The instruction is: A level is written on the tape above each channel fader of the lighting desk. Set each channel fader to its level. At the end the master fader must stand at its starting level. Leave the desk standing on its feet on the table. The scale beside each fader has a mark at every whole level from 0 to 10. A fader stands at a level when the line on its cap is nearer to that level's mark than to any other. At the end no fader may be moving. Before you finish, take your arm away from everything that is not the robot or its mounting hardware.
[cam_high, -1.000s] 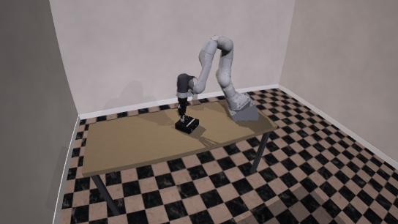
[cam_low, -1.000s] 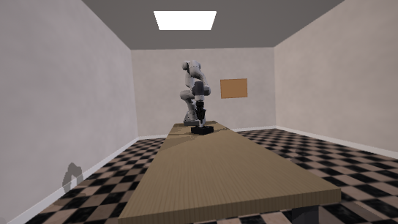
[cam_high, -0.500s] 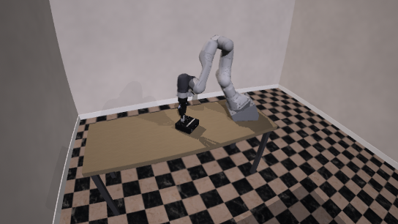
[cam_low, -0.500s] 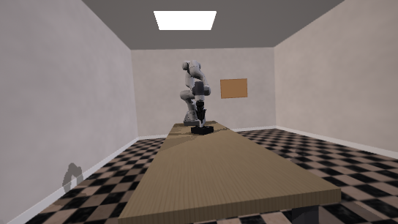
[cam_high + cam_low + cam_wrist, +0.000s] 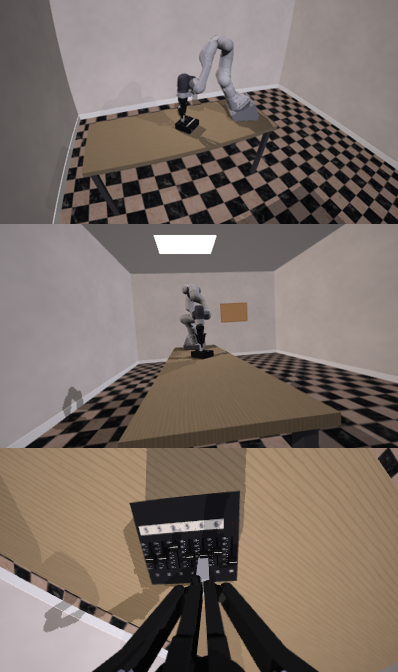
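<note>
The black lighting desk (image 5: 188, 129) (image 5: 208, 354) (image 5: 187, 510) stands on the table. In the wrist view its white tape (image 5: 165, 528) seems to read 5, 5, an unclear digit, 5, 6, 6. The first cap (image 5: 149, 559), second cap (image 5: 162, 558) and fourth cap (image 5: 189, 557) sit around mid-scale; the third cap (image 5: 173, 547) is higher. The sixth cap (image 5: 217, 552) is slightly above the fifth cap (image 5: 203, 555). The master cap (image 5: 233, 562) at the far right is lowest. My gripper (image 5: 183, 119) (image 5: 201, 349) (image 5: 203, 564) is shut, its tips low over the fifth fader, just below its cap, hiding the lower slot. Contact is unclear.
The wooden table (image 5: 121, 143) (image 5: 227, 400) carries the desk and the arm's base (image 5: 244, 110) (image 5: 191, 342). The desk stands near the middle of the table's length, with the table's long edges on either side.
</note>
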